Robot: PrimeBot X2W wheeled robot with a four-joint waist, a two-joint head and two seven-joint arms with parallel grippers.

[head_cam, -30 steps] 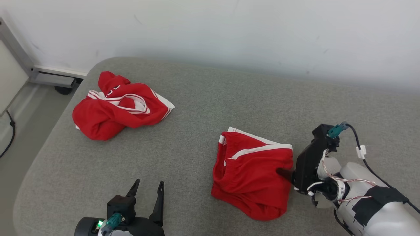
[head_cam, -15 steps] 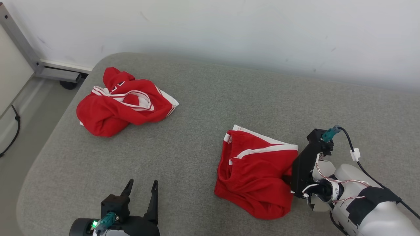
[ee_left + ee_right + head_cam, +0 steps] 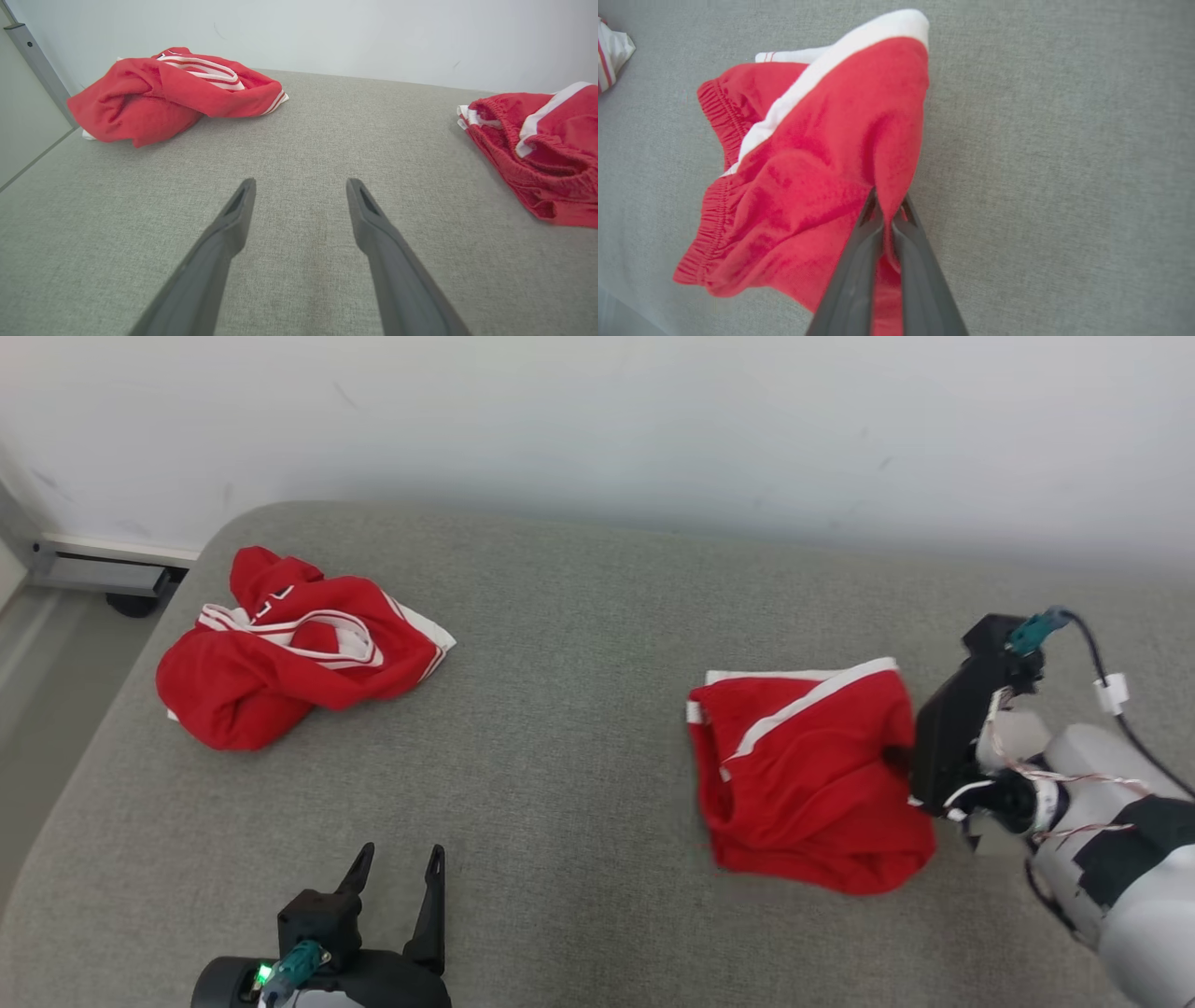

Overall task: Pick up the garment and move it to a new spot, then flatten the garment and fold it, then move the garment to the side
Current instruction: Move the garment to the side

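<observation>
The garment (image 3: 803, 775) is a pair of red shorts with a white stripe, bunched on the grey cushion at centre right. My right gripper (image 3: 893, 761) comes in from the right and is shut on its right edge. In the right wrist view the gripper (image 3: 888, 205) pinches a fold of the garment (image 3: 822, 163), and the cloth hangs down to the left of it, partly raised. My left gripper (image 3: 397, 861) stands open at the lower left, holding nothing. The left wrist view shows the left gripper (image 3: 301, 184) over bare cushion and the garment (image 3: 537, 140) at the right edge.
A second crumpled red and white garment (image 3: 289, 658) lies at the cushion's far left corner, seen also in the left wrist view (image 3: 173, 93). The grey cushion (image 3: 560, 709) ends at a white wall behind. Left of it are floor and a metal frame (image 3: 93, 569).
My right gripper has shut on the garment's right edge and drawn it up and to the right. The head camera has shifted as well. The left gripper stays open.
</observation>
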